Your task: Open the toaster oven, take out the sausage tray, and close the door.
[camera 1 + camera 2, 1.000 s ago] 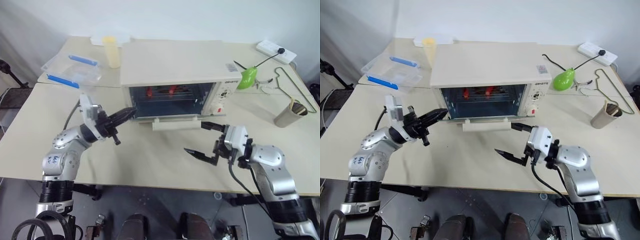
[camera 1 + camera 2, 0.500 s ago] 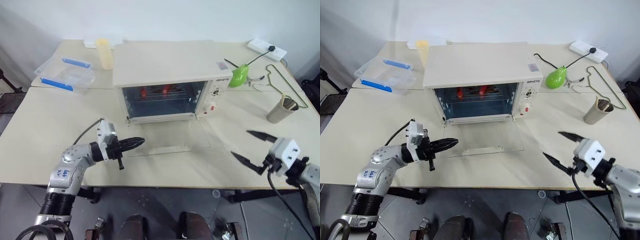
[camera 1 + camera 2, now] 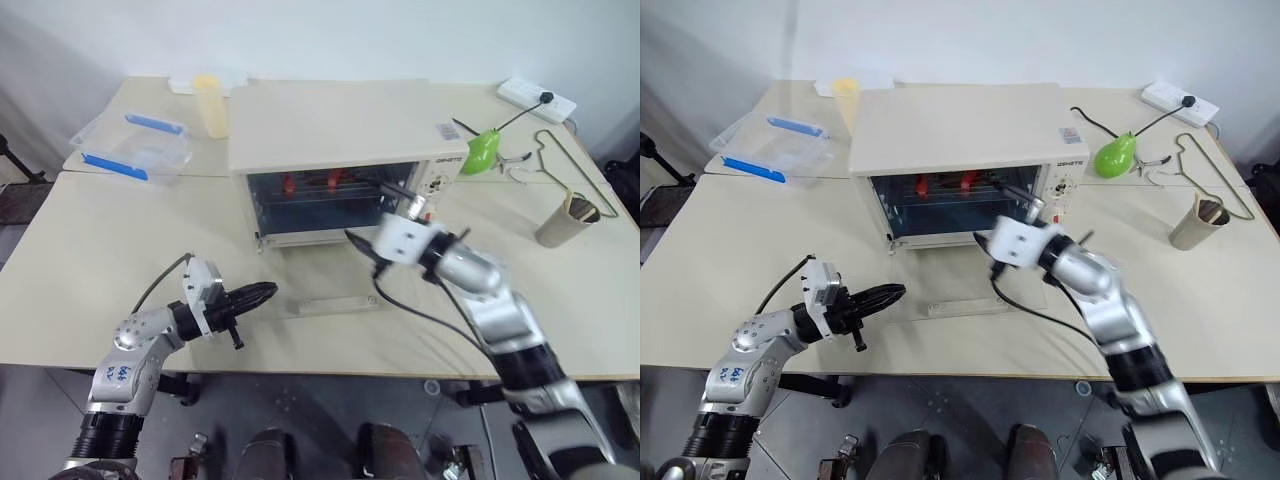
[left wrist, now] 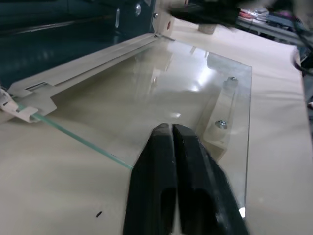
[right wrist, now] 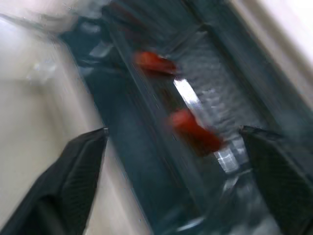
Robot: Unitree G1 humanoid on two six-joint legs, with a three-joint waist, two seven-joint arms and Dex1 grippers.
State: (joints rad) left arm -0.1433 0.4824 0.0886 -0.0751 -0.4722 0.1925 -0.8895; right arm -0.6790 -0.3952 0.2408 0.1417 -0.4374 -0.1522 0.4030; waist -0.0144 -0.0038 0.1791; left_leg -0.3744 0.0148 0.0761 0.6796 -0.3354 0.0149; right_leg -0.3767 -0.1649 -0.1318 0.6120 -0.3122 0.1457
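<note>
Hovering low over the table (image 3: 100,240) with the left gripper (image 3: 265,291). Keeping its two black fingers (image 4: 188,147) pressed almost together, with only a thin line between them. Gripping nothing there.

Lying flat just ahead of that gripper's tips: the door (image 4: 161,93), folded all the way down from the toaster oven (image 3: 330,125). Pointing across the near corner of the glass, though touching or not is too hard to tell. Sitting a little past the tips, under the far edge of the glass: the door's cream handle (image 3: 338,303).

Reaching up at the open mouth of the oven with the right gripper (image 3: 372,215). Spreading its fingers (image 5: 78,171) very wide apart. Holding nothing between them.

Sitting straight ahead of that gripper, inside the oven: the sausage tray (image 5: 215,68), shiny and ribbed. Resting on it, right in the gap between the two wide fingers but farther in: two red sausages (image 5: 193,128). Not touching the tray with either finger.
</note>
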